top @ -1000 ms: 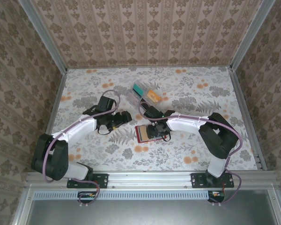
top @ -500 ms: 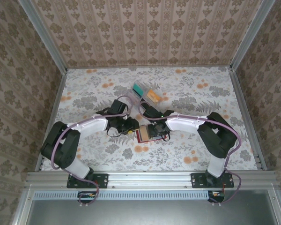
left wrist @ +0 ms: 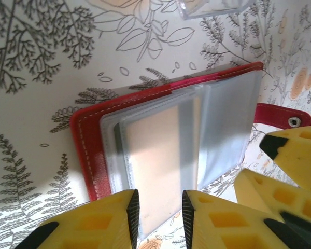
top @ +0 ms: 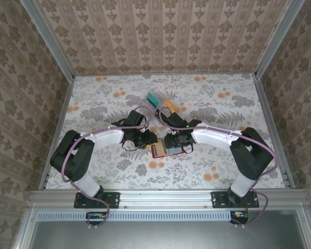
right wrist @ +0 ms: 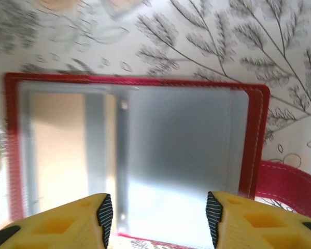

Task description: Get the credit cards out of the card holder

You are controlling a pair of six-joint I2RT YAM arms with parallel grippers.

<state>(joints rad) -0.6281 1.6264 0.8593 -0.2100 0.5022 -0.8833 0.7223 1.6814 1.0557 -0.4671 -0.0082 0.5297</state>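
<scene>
left gripper [top: 149, 143]: at the left edge of the card holder; jaws a narrow gap apart. In the left wrist view [left wrist: 158, 210] the edge of the clear sleeve runs into that gap, and no pinch is visible.
card holder [top: 165, 151]: red, lying open and flat on the floral table [top: 223, 104], mid-table between the two grippers. The red rim frames the clear sleeves [left wrist: 85, 150] [right wrist: 254, 129].
credit cards [left wrist: 155, 150]: inside the sleeves of the holder; a pale face reads through the plastic [right wrist: 57, 150].
tab [left wrist: 280, 115]: red strap with a metal snap, sticking out from the holder's side, flat on the table [right wrist: 293, 187].
rack [top: 160, 104]: clear plastic, behind the holder and apart from it; holds a teal card [top: 154, 98] and an orange card [top: 171, 106].
right gripper [top: 172, 141]: over the holder's right part; jaws wide apart and gripping nothing, straddling the sleeve in the right wrist view [right wrist: 158, 220].
hard to make out: the sleeves overlap and glare, and the right wrist view is blurred, so I cannot tell how many cards are in the holder. From above, the grippers cover part of the holder.
counts: 2 grippers, 1 holder, 1 rack with 2 cards.
</scene>
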